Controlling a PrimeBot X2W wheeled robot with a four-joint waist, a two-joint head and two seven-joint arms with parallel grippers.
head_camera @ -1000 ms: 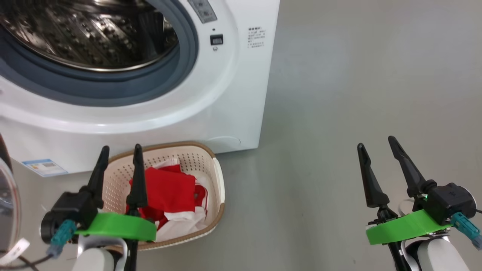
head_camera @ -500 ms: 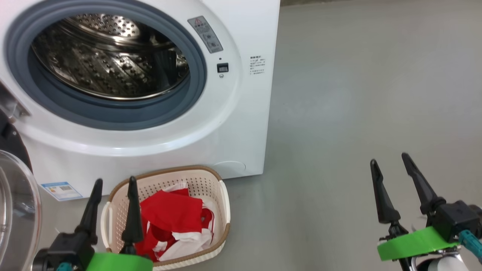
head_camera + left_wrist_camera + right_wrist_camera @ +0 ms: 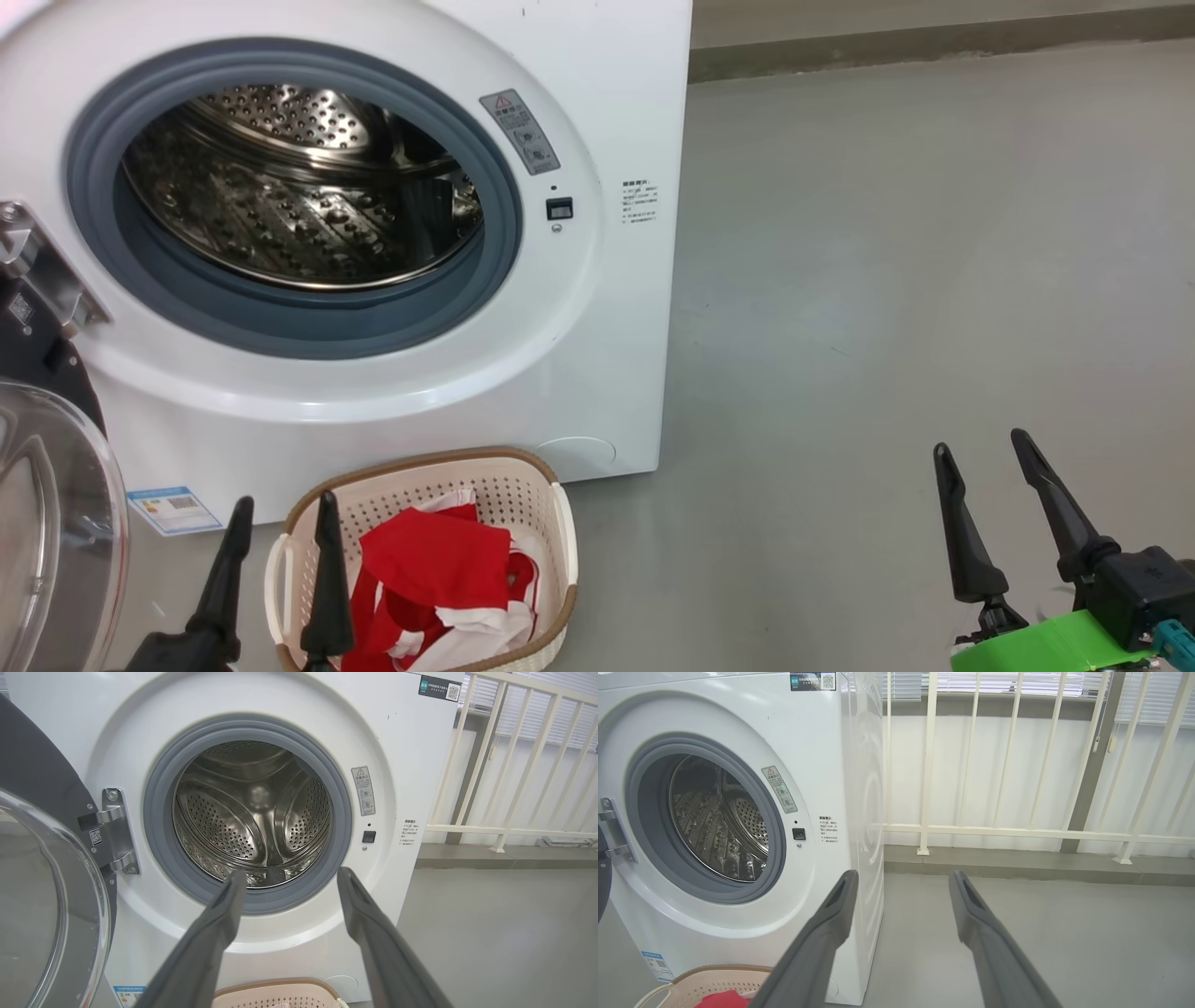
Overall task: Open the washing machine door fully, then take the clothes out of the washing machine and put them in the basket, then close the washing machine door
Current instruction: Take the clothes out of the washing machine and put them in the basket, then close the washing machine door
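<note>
change since a second ago: the head camera has tipped upward. the whole drum mouth and the foot of the far wall now show, and the basket and both grippers sit lower in the picture. washer, basket and clothes keep their places against one another.
washing machine (image 3: 611,308): big white box with a smooth glossy front, its round mouth uncovered.
rubber ring (image 3: 280,329): wide matte grey band circling the mouth.
drum (image 3: 299,215): bright steel with rows of small holes and raised ribs.
washing machine door (image 3: 56,532): swung open at the washer's left, hung on a metal hinge (image 3: 47,271). it has a glossy black rim and a bulging clear glass bowl.
blue label (image 3: 175,509): small flat sticker low on the washer's front.
basket (image 3: 509,495): on the floor just in front of the washer's foot, below the mouth. cream plastic, a rounded rectangle dotted with holes, with a brown woven-look rim and pale side handles.
clothes (image 3: 434,560): in the basket — soft crumpled red cloth with white panels.
left gripper (image 3: 285,504): low left in the head view. its two long dark tapering fingers stand apart and hold nothing, and one crosses the basket's left edge. the left wrist view looks along them at the drum mouth.
right gripper (image 3: 980,446): low right over bare floor, well apart from the basket. jaws spread wide and empty, with a green band at the base.
floor (image 3: 887,280): smooth, matte grey.
railing (image 3: 1017,765): slim cream bars behind the washer.
</note>
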